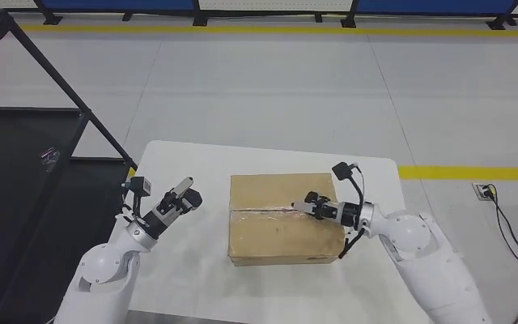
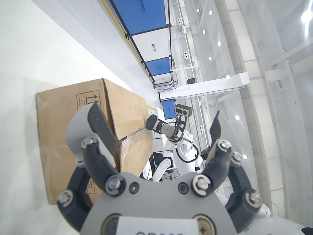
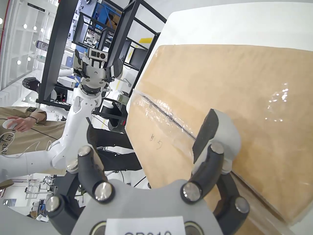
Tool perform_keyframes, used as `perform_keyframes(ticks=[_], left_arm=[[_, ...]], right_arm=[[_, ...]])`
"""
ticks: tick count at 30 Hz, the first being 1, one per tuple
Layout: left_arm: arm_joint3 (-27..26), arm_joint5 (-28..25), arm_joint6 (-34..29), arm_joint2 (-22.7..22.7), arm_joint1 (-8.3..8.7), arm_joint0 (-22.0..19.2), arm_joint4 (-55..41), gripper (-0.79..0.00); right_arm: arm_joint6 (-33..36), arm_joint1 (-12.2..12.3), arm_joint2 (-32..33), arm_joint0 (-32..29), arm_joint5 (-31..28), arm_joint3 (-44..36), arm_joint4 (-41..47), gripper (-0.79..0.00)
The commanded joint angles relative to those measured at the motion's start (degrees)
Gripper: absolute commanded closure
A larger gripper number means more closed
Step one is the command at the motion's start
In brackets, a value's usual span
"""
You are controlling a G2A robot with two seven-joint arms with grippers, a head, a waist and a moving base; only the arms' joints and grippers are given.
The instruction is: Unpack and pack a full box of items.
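A brown cardboard box (image 1: 283,219) stands shut in the middle of the white table (image 1: 186,162). Clear tape (image 3: 166,116) runs along its top seam. My right gripper (image 1: 309,205) hovers open over the right part of the box top; in the right wrist view one of its fingertips (image 3: 207,128) lies close to the tape seam of the box (image 3: 232,86). My left gripper (image 1: 184,195) is held above the table to the left of the box, apart from it and open with nothing in it. The left wrist view shows that gripper (image 2: 156,128), the box (image 2: 73,113) and the right gripper (image 2: 152,123) beyond.
A black metal rack (image 1: 48,146) stands off the table's left side. Bare table surface lies around the box, widest on the left. The right table edge (image 1: 396,174) is near the right arm.
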Motion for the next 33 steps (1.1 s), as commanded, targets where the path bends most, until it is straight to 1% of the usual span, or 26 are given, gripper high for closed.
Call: perform_keyframes(ticks=[1, 5, 8, 10, 17, 25, 28, 30, 31, 33], left_arm=[[0.18, 0.07, 0.01, 0.01, 0.05, -0.17, -0.13, -0.785], [0.55, 0.12, -0.08, 0.27, 0.13, -0.6, -0.17, -0.785], [0.79, 0.16, -0.09, 0.47, 0.18, -0.94, -0.27, -0.785], [0.98, 0.07, -0.22, 0.6, 0.23, -1.17, -0.32, -0.785], [1.84, 0.17, -0.42, 0.79, 0.4, -1.99, -0.54, -0.785], [2.57, 0.13, -0.47, 1.35, 0.53, -2.78, -0.69, -0.785], [2.86, 0.18, -0.52, 1.45, 0.59, -3.03, -0.78, -0.785], [2.98, 0.2, -0.57, 1.51, 0.63, -3.15, -0.85, -0.785], [3.02, 0.18, -0.57, 1.54, 0.65, -3.18, -0.88, -0.785], [3.09, 0.1, -0.64, 1.64, 0.7, -3.25, -0.84, -0.785]], right_arm=[[1.37, 0.23, 0.6, -0.42, 0.36, -0.49, 0.39, -0.785], [2.44, 0.7, 2.52, -1.68, 1.76, -1.33, 2.48, -0.785], [0.82, 0.92, 3.95, -2.2, 5.82, -1.47, 3.02, -0.785], [1.61, 1.05, 4.43, -2.29, 7.18, -1.43, 3.89, -0.785], [4.1, 1.73, 6.84, -3.92, 6.87, -2.42, 6.23, -0.785], [6.67, 2.58, 9.14, -6.01, 8.46, -4.49, 6.66, -0.785], [7.11, 2.87, 10.49, -7.26, 6.15, -6.15, 8.34, -0.785], [5.88, 2.84, 11.23, -8.21, 2.38, -7.31, 11.1, -0.785], [5.46, 2.83, 11.17, -8.44, 1.49, -7.31, 11.22, -0.785], [4.35, 2.7, 9.99, -7.93, 1.7, -7.16, 9.68, -0.785]])
